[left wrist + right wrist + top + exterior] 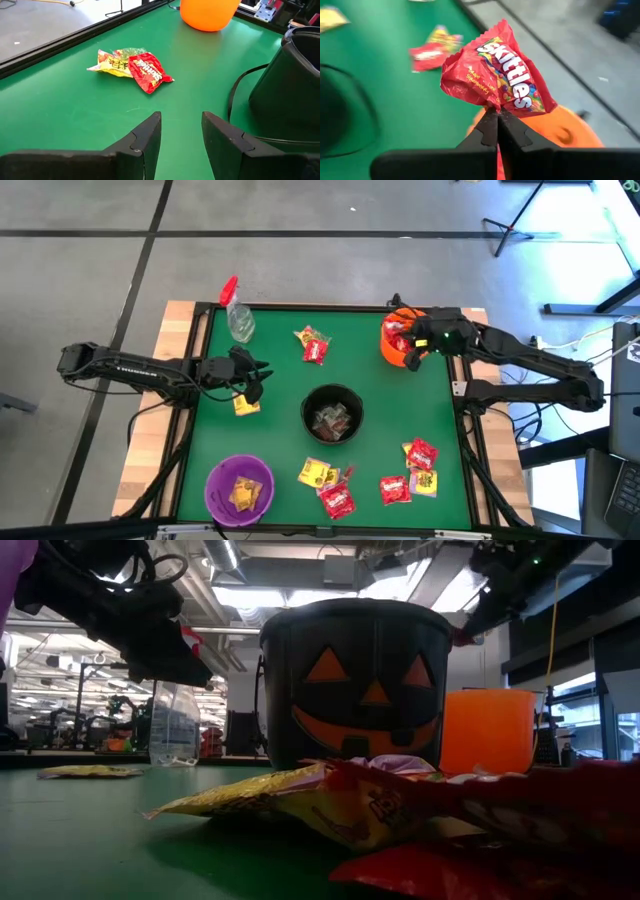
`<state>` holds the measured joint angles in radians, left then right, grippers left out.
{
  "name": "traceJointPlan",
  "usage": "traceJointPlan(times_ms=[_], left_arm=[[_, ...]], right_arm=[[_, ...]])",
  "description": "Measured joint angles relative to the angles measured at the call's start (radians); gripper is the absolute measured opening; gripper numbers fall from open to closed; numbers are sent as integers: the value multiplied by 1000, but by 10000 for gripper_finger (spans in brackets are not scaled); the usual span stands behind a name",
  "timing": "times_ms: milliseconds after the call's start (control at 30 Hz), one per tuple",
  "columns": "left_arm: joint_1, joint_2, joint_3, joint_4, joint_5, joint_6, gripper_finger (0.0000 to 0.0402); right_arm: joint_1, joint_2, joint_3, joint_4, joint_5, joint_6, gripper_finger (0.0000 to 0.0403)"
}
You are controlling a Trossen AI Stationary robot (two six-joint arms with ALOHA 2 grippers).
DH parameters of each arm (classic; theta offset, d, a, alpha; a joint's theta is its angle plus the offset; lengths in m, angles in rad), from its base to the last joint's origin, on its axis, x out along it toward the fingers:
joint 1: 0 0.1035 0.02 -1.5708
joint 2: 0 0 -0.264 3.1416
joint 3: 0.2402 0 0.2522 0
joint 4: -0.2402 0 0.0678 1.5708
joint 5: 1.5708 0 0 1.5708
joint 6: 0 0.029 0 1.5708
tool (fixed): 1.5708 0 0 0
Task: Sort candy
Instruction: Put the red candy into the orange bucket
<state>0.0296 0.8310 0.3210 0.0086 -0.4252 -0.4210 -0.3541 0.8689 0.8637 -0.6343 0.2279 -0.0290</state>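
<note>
A red Skittles packet (497,75) is pinched by its lower edge between the closed fingers of the right gripper (497,117), which hangs over the orange bowl (397,340) at the upper right of the green table (280,370) in the high view.

The rest of the candy lies scattered. A red and yellow pair (312,345) sits upper centre; a lone yellow packet (246,405) lies left of centre, just beside the left gripper (256,385). Along the lower edge there is a yellow and red cluster (328,485) and, lower right, a red and yellow group (412,470). More yellow packets rest inside the purple bowl (215,480) at the lower left, and darker ones in the black jack-o'-lantern bucket (332,395) at the centre (its pumpkin face shows in the low view).

The left gripper stands with its fingers (145,137) parted and nothing between them, well above the bare green cloth at the left of the table.

A clear spray bottle with a red top (238,315) lies at the upper left.
</note>
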Motion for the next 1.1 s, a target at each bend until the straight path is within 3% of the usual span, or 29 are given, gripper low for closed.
traceJointPlan(times_ms=[233,333,767,867,1100], left_arm=[[0,0,0,0,-4,-22,132],[0,0,0,4,-20,-22,132],[0,0,0,10,-29,-48,132],[0,0,0,10,-21,-50,132],[0,0,0,10,-16,-71,131]], right_arm=[[0,-19,-4,-121,266,152,0],[0,-20,-4,-182,307,187,3],[-3,48,-4,-95,206,200,7],[-55,72,-10,-103,197,190,7],[-258,112,-124,-69,21,205,11]])
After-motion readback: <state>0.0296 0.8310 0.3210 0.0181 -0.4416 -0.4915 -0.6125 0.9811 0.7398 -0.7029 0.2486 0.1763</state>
